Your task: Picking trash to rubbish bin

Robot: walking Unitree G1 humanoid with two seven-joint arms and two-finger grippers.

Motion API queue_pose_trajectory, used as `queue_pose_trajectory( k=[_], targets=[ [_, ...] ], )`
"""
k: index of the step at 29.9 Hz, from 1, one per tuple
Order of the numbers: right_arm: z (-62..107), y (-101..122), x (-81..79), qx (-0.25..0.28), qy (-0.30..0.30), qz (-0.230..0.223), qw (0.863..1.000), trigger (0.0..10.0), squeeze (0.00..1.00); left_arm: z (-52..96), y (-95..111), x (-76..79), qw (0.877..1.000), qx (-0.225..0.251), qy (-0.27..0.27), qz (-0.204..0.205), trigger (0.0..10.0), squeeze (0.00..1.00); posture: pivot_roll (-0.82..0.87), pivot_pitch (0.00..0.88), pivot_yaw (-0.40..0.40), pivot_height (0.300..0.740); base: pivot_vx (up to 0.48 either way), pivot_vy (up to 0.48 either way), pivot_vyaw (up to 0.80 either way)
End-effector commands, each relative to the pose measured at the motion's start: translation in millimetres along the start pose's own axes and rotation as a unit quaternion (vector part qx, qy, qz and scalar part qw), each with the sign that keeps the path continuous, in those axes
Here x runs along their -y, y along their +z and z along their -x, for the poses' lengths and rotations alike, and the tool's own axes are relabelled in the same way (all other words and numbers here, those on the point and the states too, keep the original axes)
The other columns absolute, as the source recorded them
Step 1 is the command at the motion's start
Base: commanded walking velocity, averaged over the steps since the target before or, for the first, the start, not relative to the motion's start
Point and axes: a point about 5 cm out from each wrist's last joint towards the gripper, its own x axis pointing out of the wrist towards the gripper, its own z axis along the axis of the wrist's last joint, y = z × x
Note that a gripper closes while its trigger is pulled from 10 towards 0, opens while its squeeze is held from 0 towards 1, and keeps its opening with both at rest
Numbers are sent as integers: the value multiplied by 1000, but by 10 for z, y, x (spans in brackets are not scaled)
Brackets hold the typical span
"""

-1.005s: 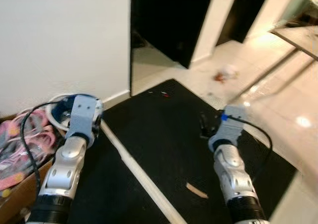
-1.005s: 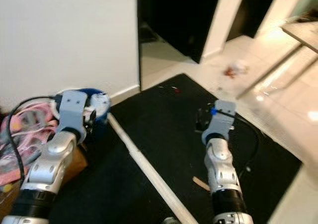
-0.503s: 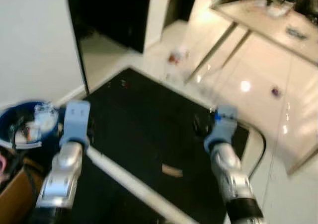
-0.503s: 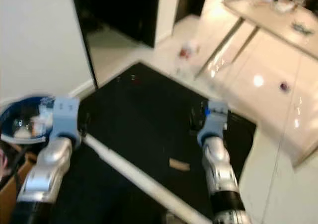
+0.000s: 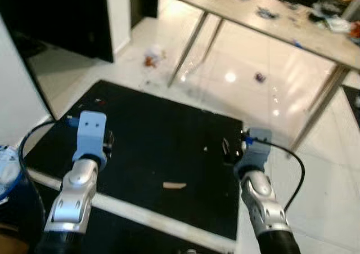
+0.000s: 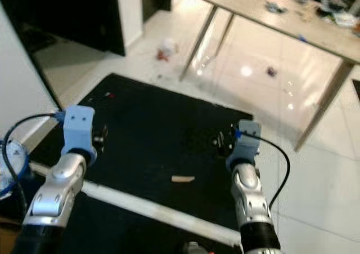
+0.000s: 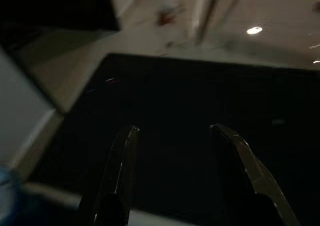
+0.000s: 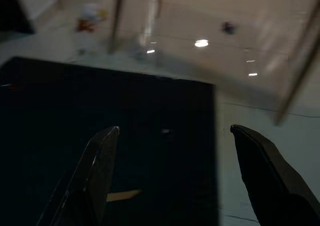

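Two silver, segmented metal forearms with black ribbed cuffs fill the lower frame, each ending in a pale blue plastic wrist block. A thin black cable (image 5: 292, 169) loops from the right wrist block (image 5: 254, 147); another curls beside the left wrist block (image 5: 91, 136). Long, tapered black fingers (image 8: 97, 173) show glossy edges.

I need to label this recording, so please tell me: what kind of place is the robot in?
Probably a room in a home: glossy pale floor tiles, a black mat, and a cluttered long table on metal legs, with scraps of litter on the floor.
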Motion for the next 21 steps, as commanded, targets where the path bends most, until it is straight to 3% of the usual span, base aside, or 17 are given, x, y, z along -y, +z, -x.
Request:
queue_pose_trajectory(
  k=[1, 6, 21],
  targets=[
    [8, -35, 21, -18, -5, -11, 1000, 10000, 0, 26, -74, 18, 1000, -14, -2, 1, 10000, 0, -46, 156, -92, 740, 0, 0, -800],
    [14, -110, -34, -52, 15, -5, 998, 10000, 0, 20, -68, 30, 1000, -12, 0, 9, 10000, 0, -49, 156, -98, 740, 0, 0, -160],
    [40, -120, -56, -48, 6, 3, 999, 10000, 0, 9, 56, 108, 999, 23, -40, 26, 10000, 0, -33, 142, -71, 740, 16, 0, 0]
  ],
)
